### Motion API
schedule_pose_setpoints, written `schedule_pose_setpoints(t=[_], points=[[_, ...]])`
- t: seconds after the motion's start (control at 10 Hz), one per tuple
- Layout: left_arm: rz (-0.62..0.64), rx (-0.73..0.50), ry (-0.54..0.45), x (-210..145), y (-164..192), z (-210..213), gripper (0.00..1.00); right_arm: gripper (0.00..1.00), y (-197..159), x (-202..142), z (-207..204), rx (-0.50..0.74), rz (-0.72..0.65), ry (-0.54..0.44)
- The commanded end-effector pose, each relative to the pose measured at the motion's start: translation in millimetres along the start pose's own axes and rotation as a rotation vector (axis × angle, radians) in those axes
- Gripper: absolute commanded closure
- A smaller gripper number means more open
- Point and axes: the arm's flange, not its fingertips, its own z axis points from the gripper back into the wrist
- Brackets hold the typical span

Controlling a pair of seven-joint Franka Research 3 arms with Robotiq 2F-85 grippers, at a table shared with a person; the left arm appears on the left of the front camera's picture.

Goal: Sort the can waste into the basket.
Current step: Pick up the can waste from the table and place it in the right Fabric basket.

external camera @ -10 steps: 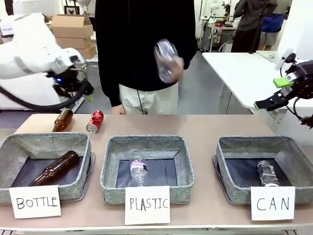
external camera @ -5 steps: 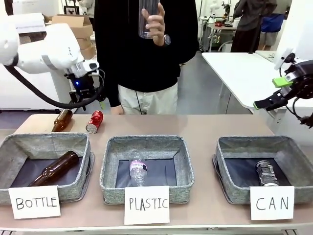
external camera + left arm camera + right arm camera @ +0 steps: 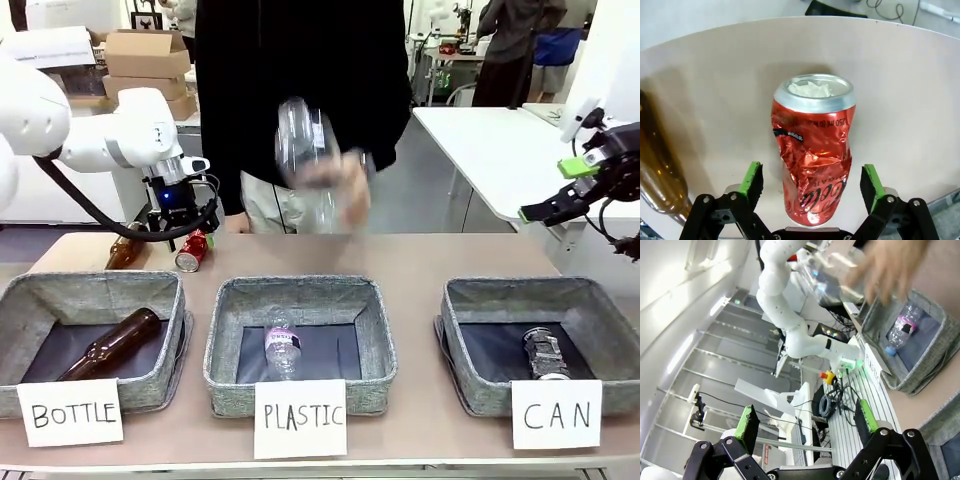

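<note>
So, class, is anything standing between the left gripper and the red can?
Nothing visible does. In the left wrist view the left gripper is open, its green pads showing on either side of the dented red can. The brown glass bottle lies off to one side, outside the fingers.

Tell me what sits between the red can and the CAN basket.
In the front view, the PLASTIC basket sits between the red can and the CAN basket, a clear bottle lying in it.
</note>
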Motion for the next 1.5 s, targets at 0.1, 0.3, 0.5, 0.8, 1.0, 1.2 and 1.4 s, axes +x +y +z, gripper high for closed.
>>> schedule_pose_setpoints(t=[0.1, 0.3, 0.5, 0.8, 1.0, 1.2, 1.4], points=[[-0.015, 0.032, 0.024, 12.5, -8.0, -2.1, 0.00, 0.00, 0.2, -0.3, -1.0, -0.014, 0.010, 0.000], [-0.012, 0.043, 0.025, 11.9, -8.1, -2.4, 0.60, 0.00, 0.2, -0.3, -1.0, -0.014, 0.010, 0.000], [-0.009, 0.044, 0.012, 11.6, -7.8, -2.5, 1.00, 0.00, 0.2, -0.3, -1.0, -0.014, 0.010, 0.000], [-0.010, 0.055, 0.020, 13.7, -9.9, -7.0, 0.97, 0.00, 0.2, -0.3, -1.0, -0.014, 0.010, 0.000], [-0.009, 0.042, 0.008, 12.7, -10.0, -6.0, 1.00, 0.00, 0.2, -0.3, -1.0, -0.014, 0.010, 0.000], [0.015, -0.001, -0.023, 8.3, -5.6, 5.5, 1.00, 0.00, 0.2, -0.3, -1.0, -0.014, 0.010, 0.000], [-0.030, -0.062, -0.053, -41.5, 2.9, 67.4, 1.00, 0.00, 0.2, -0.3, -1.0, -0.014, 0.010, 0.000]])
